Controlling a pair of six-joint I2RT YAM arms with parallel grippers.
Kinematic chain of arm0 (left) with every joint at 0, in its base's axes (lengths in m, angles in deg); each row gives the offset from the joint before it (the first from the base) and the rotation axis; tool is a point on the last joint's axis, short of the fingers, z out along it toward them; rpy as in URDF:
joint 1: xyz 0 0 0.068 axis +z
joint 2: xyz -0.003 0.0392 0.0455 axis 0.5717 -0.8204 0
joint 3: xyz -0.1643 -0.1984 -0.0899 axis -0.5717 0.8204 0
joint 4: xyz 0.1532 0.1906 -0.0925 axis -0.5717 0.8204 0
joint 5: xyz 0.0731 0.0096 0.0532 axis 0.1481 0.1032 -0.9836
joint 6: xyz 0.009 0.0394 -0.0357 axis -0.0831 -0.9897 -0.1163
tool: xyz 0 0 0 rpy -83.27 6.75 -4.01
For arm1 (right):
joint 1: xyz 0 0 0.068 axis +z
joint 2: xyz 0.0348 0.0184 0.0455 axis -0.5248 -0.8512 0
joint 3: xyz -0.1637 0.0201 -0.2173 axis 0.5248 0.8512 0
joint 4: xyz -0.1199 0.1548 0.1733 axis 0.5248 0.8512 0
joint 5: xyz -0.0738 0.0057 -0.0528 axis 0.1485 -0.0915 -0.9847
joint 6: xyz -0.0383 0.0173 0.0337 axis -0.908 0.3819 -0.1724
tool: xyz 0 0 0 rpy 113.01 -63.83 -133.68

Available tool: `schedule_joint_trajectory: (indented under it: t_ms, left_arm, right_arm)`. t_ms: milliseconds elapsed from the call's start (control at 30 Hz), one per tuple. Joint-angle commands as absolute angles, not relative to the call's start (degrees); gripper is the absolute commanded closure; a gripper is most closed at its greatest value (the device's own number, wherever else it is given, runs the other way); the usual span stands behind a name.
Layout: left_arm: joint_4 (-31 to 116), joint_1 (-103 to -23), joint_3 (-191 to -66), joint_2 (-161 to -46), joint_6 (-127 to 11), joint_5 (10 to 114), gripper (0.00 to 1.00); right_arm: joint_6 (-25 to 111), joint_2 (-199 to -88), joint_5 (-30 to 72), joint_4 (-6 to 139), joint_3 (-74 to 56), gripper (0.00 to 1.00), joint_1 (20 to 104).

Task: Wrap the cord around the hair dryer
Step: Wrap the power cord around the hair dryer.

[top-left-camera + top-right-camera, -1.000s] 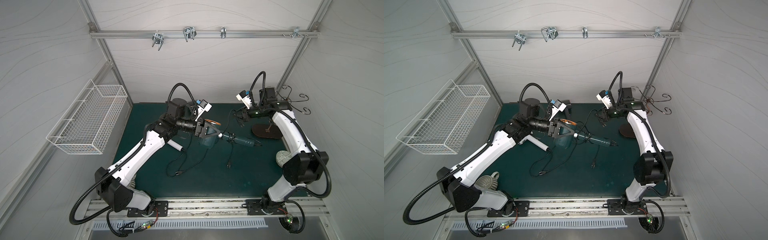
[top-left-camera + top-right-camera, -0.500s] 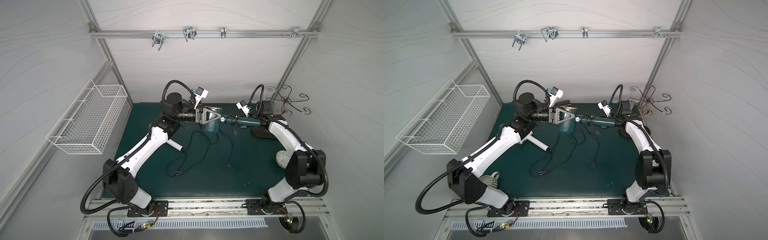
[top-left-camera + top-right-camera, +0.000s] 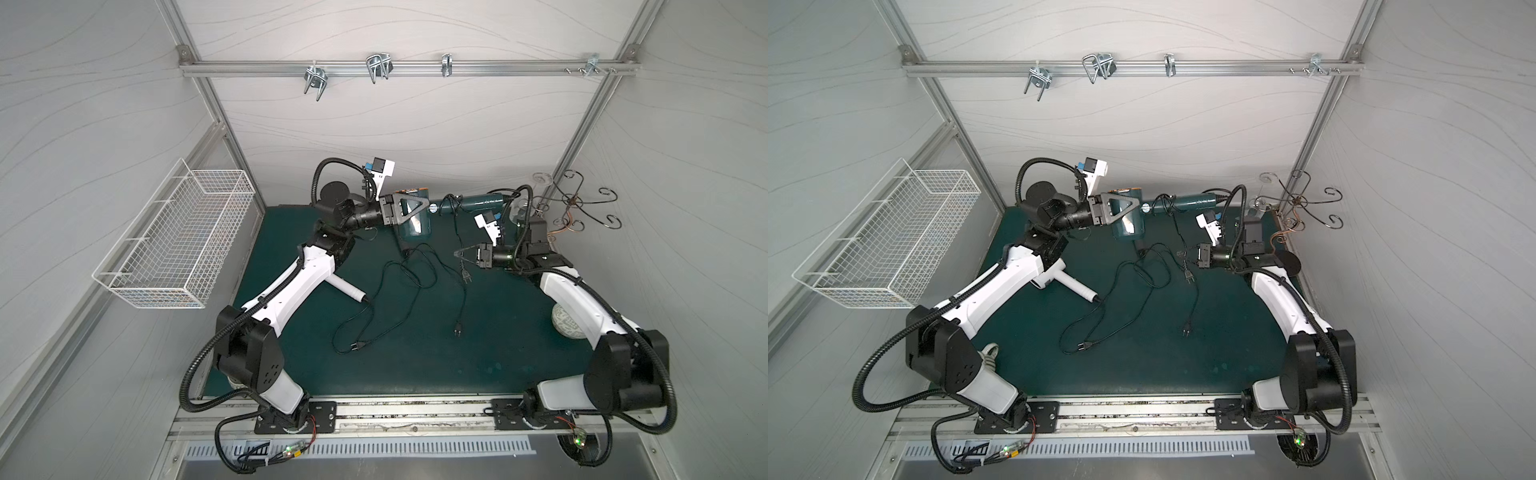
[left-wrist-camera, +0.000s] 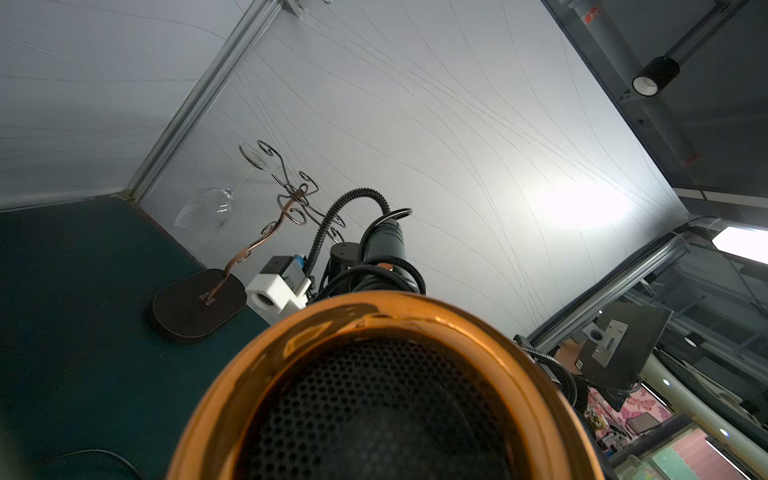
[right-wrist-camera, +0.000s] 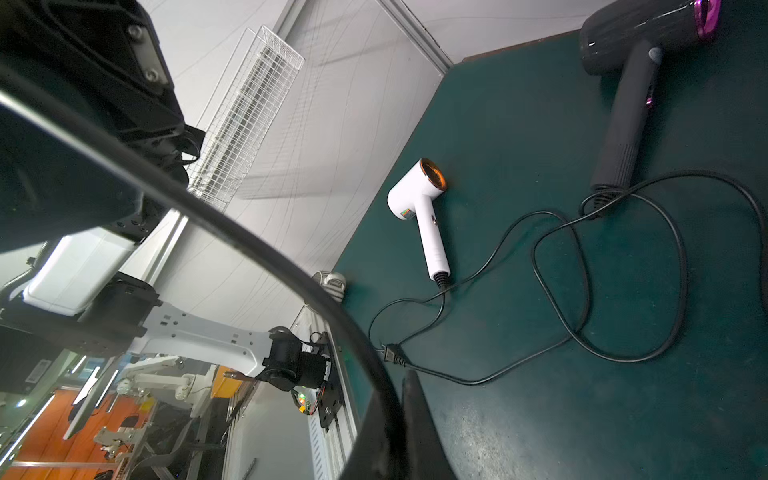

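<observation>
Dryer (image 3: 417, 227) off the counter (image 3: 415, 365) beside the rack (image 3: 575, 203), body clamped in my left tool (image 3: 422, 208); my right tool (image 3: 459, 254), near the rack, closed tight on the cord (image 3: 457, 230).

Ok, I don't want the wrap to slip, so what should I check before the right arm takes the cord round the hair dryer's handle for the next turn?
1. Left gripper clamped on the head of the hair dryer, dryer lifted off the mat: ok.
2. Right gripper shut on the cord below the handle: ok.
3. Turns of cord sitting on the handle next to the head: ok.
4. Slack used up: nearly, the short tail and plug hang just below the right gripper.
5. Handle end clear of the glass stand: cannot tell.
</observation>
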State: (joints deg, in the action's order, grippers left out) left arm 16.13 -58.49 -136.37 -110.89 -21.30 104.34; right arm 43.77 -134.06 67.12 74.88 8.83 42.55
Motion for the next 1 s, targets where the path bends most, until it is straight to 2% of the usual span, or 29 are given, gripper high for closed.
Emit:
schedule_joint_trajectory:
  t_ms: [0, 167, 567, 733, 800, 867, 900, 967]
  left_arm:
    - [7.1, -57.3, -138.6, -110.9, -18.7, 100.8, 1.00]
    - [6.8, -56.4, -139.9, -110.8, -18.0, 100.4, 1.00]
    - [7.0, -55.9, -140.3, -109.7, -17.9, 100.4, 1.00]
    - [7.2, -55.3, -140.1, -109.4, -17.8, 100.2, 1.00]
    - [7.1, -55.0, -140.1, -109.3, -17.8, 100.0, 1.00]
    - [6.8, -54.8, -140.3, -109.2, -17.6, 100.0, 1.00]
    - [6.8, -54.7, -140.3, -109.2, -17.5, 100.1, 1.00]
    - [6.8, -54.7, -140.5, -109.0, -17.5, 100.3, 1.00]
  right_arm:
    - [49.4, -130.2, 63.9, 68.3, 12.0, 1.00, 43.8]
    - [51.7, -127.6, 62.6, 66.4, 14.9, 1.00, 44.5]
    - [49.6, -128.2, 63.2, 69.2, 15.1, 0.81, 48.8]
    - [48.3, -128.5, 62.8, 71.1, 14.7, 0.86, 50.0]
    - [48.3, -128.6, 62.6, 71.3, 14.8, 0.94, 50.8]
    - [48.2, -128.8, 61.8, 71.0, 14.9, 0.96, 51.8]
    - [47.9, -128.8, 61.0, 71.1, 14.8, 0.95, 52.4]
    - [46.8, -128.1, 57.6, 71.3, 14.7, 0.84, 53.6]
